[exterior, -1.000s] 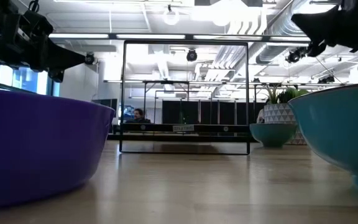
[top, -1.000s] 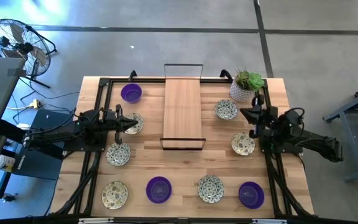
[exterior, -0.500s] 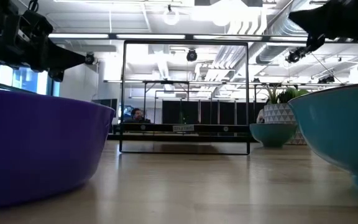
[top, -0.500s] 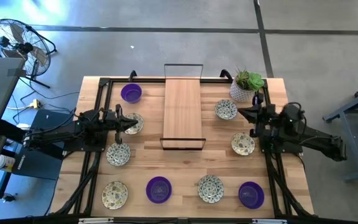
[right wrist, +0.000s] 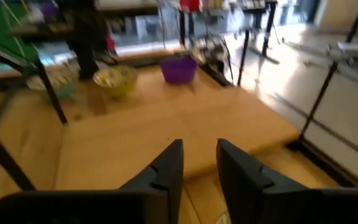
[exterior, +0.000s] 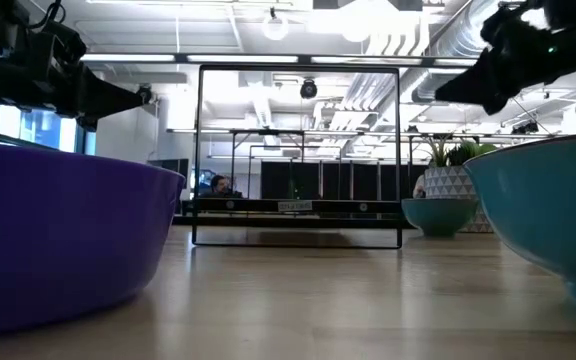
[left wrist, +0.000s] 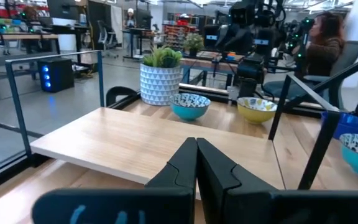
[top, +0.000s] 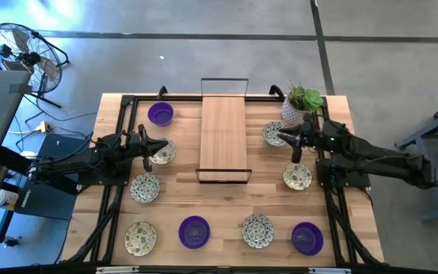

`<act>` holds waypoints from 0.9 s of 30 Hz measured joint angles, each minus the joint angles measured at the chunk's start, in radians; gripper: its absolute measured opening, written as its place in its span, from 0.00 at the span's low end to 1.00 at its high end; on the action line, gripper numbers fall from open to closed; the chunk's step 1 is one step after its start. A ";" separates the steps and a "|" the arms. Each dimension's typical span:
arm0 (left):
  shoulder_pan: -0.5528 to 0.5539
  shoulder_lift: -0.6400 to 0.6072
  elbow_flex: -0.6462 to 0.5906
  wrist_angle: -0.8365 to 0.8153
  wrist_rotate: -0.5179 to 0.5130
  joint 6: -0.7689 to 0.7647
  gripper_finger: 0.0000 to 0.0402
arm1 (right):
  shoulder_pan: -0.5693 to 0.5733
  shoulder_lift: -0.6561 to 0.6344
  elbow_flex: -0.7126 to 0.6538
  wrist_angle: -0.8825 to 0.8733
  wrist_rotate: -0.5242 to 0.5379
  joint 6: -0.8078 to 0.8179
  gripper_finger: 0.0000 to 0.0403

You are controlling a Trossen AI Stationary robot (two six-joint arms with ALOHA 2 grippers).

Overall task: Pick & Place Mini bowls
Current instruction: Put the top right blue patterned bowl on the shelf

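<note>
Several mini bowls sit on their bases around the wooden table: purple ones [top: 160, 113] [top: 194, 231] [top: 307, 237] and cream speckled ones [top: 144, 187] [top: 297, 176] [top: 258, 230]. My left gripper [top: 163, 149] is shut and empty, above a speckled bowl [top: 166, 154] at the left; its fingers meet in the left wrist view [left wrist: 196, 143]. My right gripper [top: 280, 138] is open and empty, above the speckled bowl [top: 274, 133] at the far right. Its fingers stand apart in the right wrist view [right wrist: 199, 146].
A raised wooden board [top: 225, 137] in a black wire frame runs down the table's middle. A white pot with a green plant [top: 301, 105] stands at the far right corner. Black frame rails [top: 120, 144] run along both sides. More bowls line the near edge.
My right gripper has gone toward the table's left, from beside the right rail to over the far right speckled bowl. In the low view it has also come down a little and tipped downward.
</note>
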 joint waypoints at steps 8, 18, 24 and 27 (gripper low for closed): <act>0.000 0.000 0.000 -0.001 -0.006 -0.001 0.00 | 0.000 0.152 0.051 -0.003 0.005 0.001 0.33; 0.000 0.000 0.000 -0.001 -0.014 -0.001 0.00 | 0.035 0.242 0.066 -0.023 0.108 -0.021 0.38; 0.000 0.000 0.000 0.002 -0.021 -0.001 0.00 | 0.105 0.292 0.066 -0.029 0.197 -0.019 0.38; 0.000 0.000 0.000 0.002 -0.022 -0.001 0.00 | 0.121 0.314 0.066 -0.029 0.224 0.011 0.38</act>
